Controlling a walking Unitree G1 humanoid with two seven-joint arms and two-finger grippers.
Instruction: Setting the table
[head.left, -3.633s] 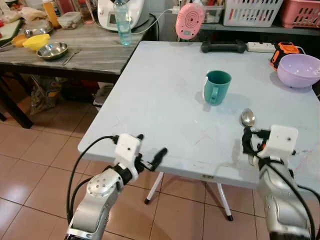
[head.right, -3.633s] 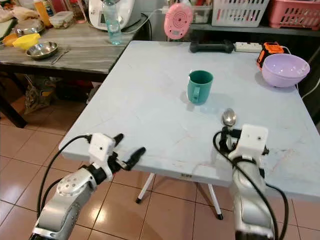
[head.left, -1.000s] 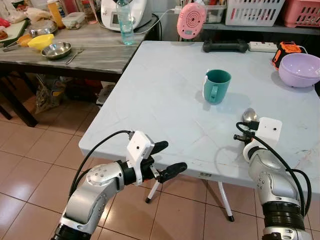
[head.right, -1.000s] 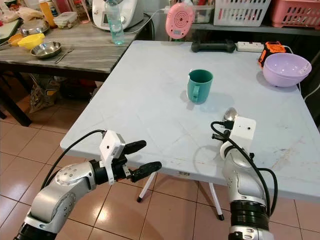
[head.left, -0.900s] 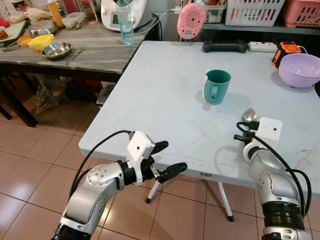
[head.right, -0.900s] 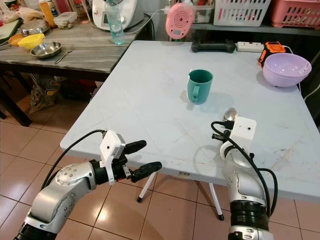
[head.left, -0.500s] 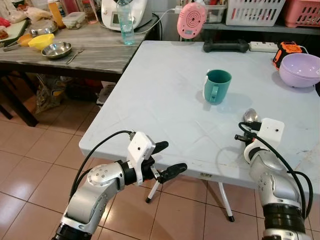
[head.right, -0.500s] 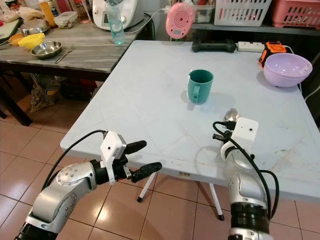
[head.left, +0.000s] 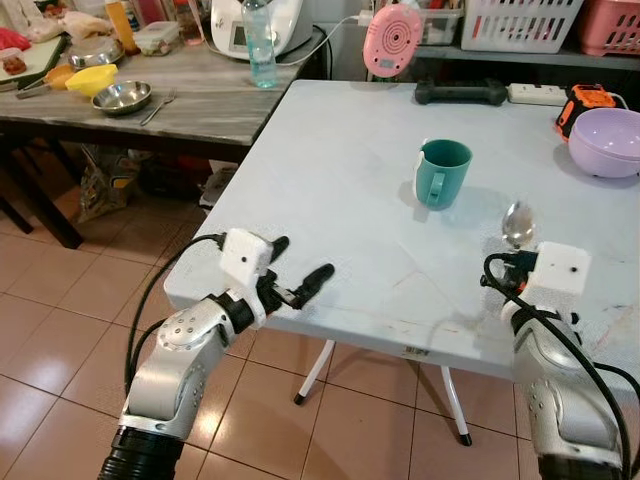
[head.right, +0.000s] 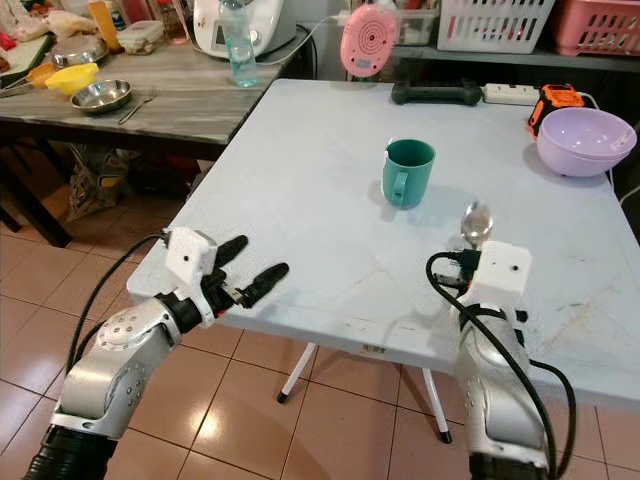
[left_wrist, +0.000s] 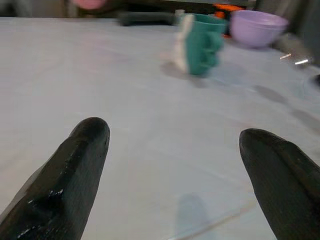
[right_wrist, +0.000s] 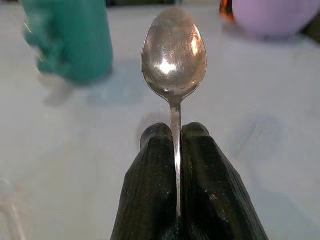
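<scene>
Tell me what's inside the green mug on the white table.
The mug stands upright on the table, and only the upper part of its green inner wall shows. The rim hides the bottom, so whether it holds anything cannot be told.

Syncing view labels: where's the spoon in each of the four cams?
Left eye: spoon right of centre, bowl poking up from the right gripper.
Right eye: same, bowl at.
Left wrist: can't make it out.
Right wrist: centre, handle pinched between the fingers.
Shared landmark: green mug.
</scene>
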